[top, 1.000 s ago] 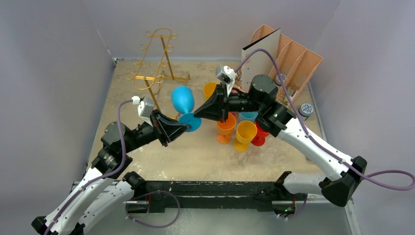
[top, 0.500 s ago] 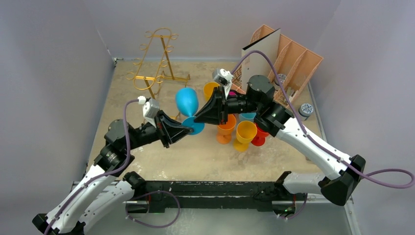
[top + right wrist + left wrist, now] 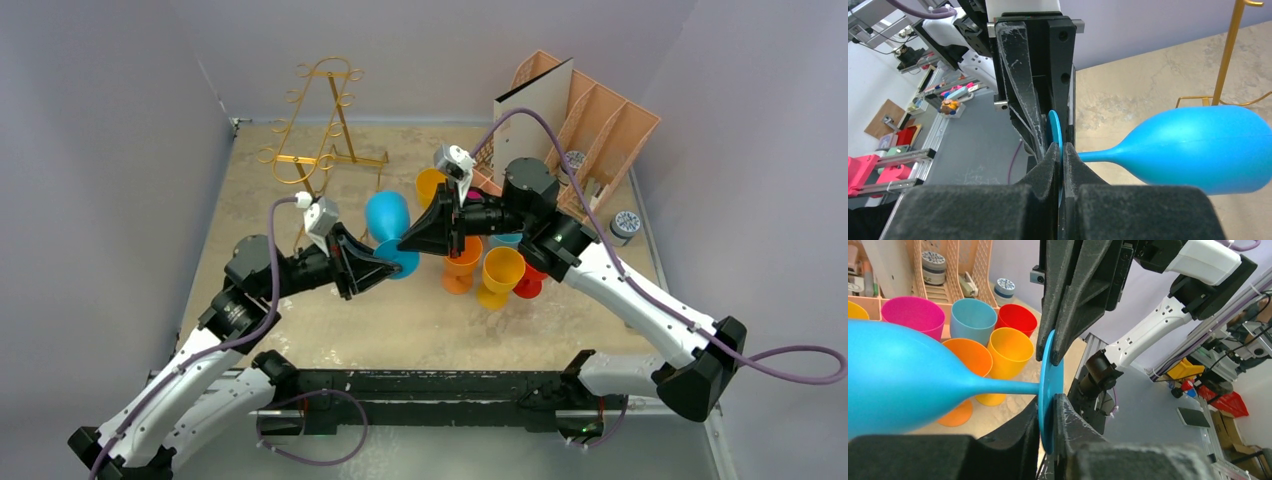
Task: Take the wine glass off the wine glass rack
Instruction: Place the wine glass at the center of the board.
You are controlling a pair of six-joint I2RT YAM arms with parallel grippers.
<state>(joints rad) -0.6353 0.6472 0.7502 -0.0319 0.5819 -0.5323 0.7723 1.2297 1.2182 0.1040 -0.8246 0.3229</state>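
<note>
- Since the preceding frame, the blue wine glass [image 3: 387, 214] has shifted toward 4 o'clock, further from the wine glass rack [image 3: 330, 159]; the left arm has followed it inward.
- Wine glass: held in the air over the table's middle, lying nearly horizontal, bowl toward 11 o'clock, well apart from the gold rack at 11 o'clock.
- Left gripper [image 3: 383, 268]: fingers clamped on the lower rim of the glass's foot [image 3: 1051, 385].
- Right gripper [image 3: 404, 243]: fingers pinched on the same foot from the opposite rim.
- Surface: mottled beige tabletop [image 3: 420, 320], enclosed by plain lavender walls [image 3: 120, 120].
- At 3 o'clock of the glass, a cluster of coloured plastic goblets [image 3: 500, 272]; at 2 o'clock, a peach slotted organiser [image 3: 600, 115].
</note>
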